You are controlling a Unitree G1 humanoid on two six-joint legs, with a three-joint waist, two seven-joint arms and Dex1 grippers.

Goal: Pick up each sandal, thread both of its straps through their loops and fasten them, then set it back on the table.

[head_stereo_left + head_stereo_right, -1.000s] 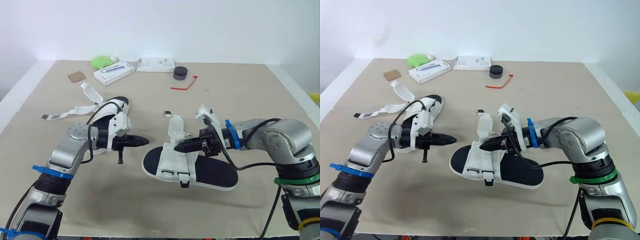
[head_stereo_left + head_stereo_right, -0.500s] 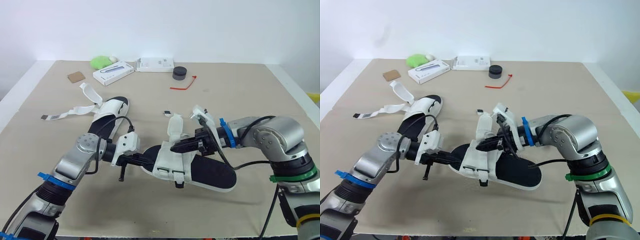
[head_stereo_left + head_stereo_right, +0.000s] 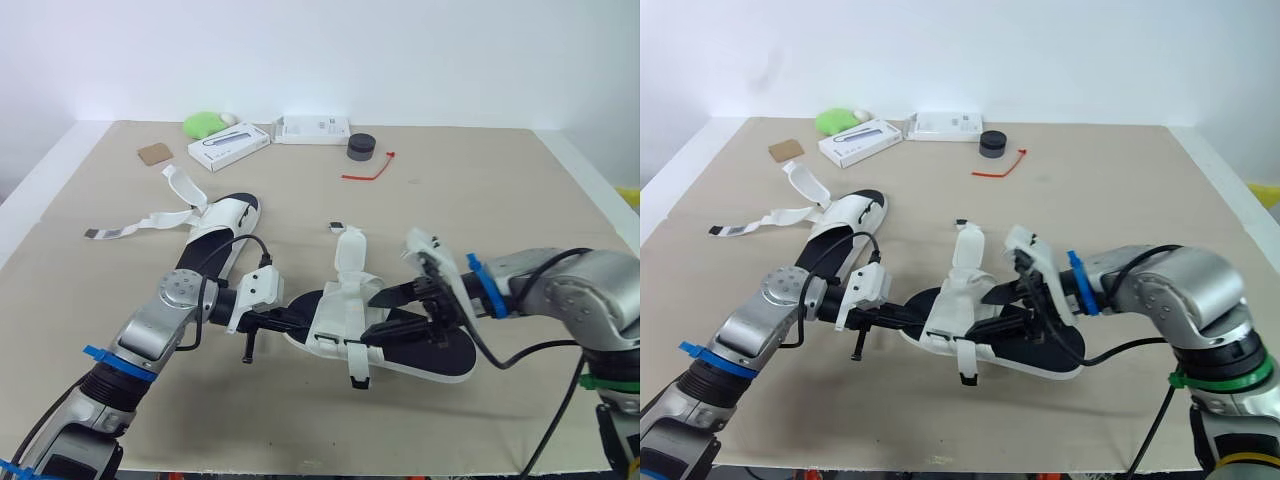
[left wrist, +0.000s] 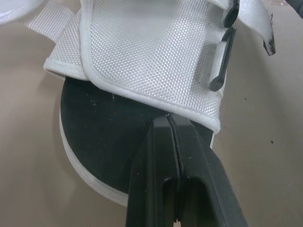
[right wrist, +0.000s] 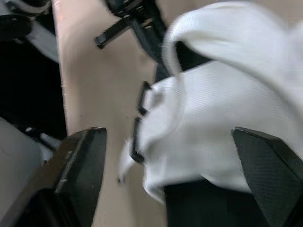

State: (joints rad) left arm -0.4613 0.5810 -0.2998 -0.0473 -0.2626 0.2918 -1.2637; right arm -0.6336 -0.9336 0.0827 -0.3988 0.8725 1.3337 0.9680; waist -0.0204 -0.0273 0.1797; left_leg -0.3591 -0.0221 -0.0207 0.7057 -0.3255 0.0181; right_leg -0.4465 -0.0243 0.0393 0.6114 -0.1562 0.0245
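The near sandal [image 3: 438,355] lies mid-table, black footbed up, its white mesh upper [image 3: 340,315] standing over the toe end and one strap [image 3: 350,255] sticking up. My left gripper [image 3: 298,322] is shut, its tips [image 4: 168,119] pressed on the footbed against the hem of the upper. My right gripper [image 3: 375,317] is open at the heel side, its fingers [image 5: 80,161] spread wide on either side of the upper without clamping it. The second sandal [image 3: 222,222] lies further left with its straps loose on the table.
Along the far edge sit a green object [image 3: 205,123], two white boxes [image 3: 228,146] [image 3: 313,128], a black round item [image 3: 360,147], a red tie [image 3: 368,170] and a brown card [image 3: 154,153]. A loose white strap [image 3: 125,230] trails left of the second sandal.
My left gripper came in from the left to the near sandal's toe. My right gripper has just opened, let go of the upper and drawn back slightly to the right.
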